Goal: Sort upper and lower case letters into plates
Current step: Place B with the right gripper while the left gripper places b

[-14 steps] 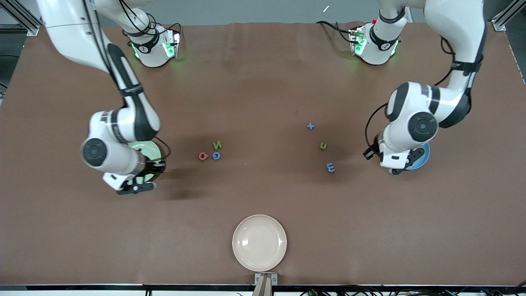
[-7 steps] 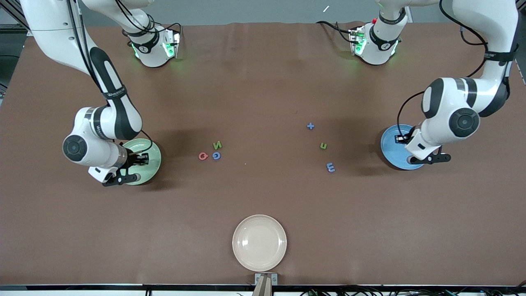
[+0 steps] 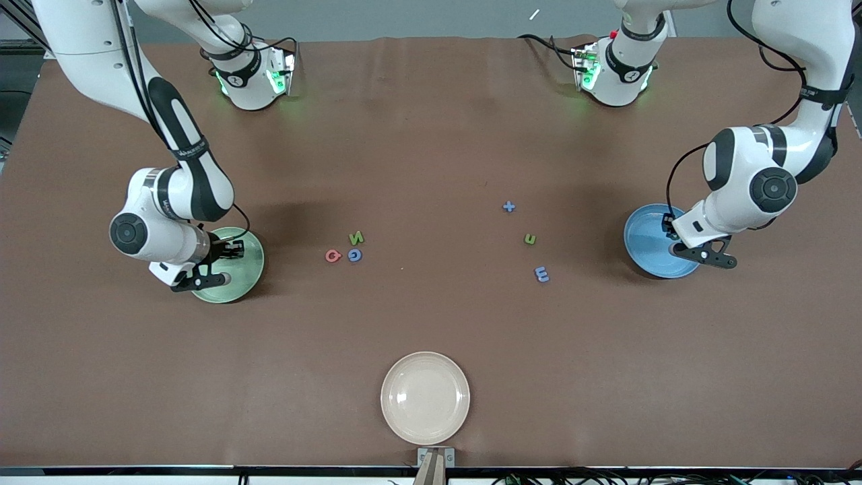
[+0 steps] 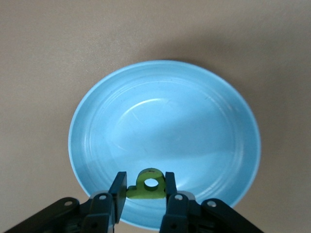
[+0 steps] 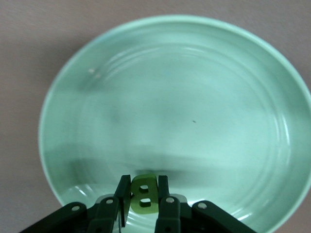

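Observation:
My left gripper hangs over the bright blue plate, shut on a small green letter with a round hole. In the left wrist view the blue plate lies right under the jaws. My right gripper hangs over the pale mint green plate, shut on a green B; the mint plate holds nothing else. Loose on the table are a green N, a pink-red G, a blue G, a blue cross, a green u and a blue m.
A cream-beige plate lies near the table's front edge, mid-table. The two arm bases stand along the edge farthest from the front camera. The brown table cover is bare between them.
Both wrists have swung outward toward their own ends of the table, uncovering most of each plate. Each gripper still holds its green letter. The loose letters have not moved.

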Tool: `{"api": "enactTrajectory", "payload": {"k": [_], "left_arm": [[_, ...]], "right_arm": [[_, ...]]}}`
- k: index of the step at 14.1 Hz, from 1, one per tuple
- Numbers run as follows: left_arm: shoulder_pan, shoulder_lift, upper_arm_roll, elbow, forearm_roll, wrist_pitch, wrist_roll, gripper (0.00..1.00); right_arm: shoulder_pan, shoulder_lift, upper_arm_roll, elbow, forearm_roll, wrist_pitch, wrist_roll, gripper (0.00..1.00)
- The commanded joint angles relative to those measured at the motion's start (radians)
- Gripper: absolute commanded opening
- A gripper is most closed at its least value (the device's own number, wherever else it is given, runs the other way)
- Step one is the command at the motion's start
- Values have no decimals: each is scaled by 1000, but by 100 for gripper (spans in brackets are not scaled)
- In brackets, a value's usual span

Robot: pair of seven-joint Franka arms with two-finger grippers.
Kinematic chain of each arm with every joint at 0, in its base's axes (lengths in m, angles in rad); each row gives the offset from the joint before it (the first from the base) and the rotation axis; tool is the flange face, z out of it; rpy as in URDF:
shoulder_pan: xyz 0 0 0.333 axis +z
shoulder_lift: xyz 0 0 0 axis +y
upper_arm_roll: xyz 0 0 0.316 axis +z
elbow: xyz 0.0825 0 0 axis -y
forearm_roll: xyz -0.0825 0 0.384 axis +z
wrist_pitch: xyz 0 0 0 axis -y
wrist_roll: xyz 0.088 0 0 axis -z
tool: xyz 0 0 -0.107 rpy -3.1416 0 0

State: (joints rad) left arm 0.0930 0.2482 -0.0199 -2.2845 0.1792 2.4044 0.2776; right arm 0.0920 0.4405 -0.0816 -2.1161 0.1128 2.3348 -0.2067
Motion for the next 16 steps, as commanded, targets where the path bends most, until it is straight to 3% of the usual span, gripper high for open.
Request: {"api": "enactTrajectory", "payload": {"k": [1,3,8,16], "left_arm": [[45,16,-9,-35,39,80,25,21],[65,26,-9,-53,39,125,29,21],[67,40,-9,-73,40,168,55,21],[74,55,-11,-75,40,180,55,24]], "right_arm": [[-40,-45,16,-48,10,5,-13,18],[-40,-42,16,-42,10,0,-11,100],[-18,-43,23,93,24,-159,59,100],[142,-48,26,127,107,-172,620,100]]}}
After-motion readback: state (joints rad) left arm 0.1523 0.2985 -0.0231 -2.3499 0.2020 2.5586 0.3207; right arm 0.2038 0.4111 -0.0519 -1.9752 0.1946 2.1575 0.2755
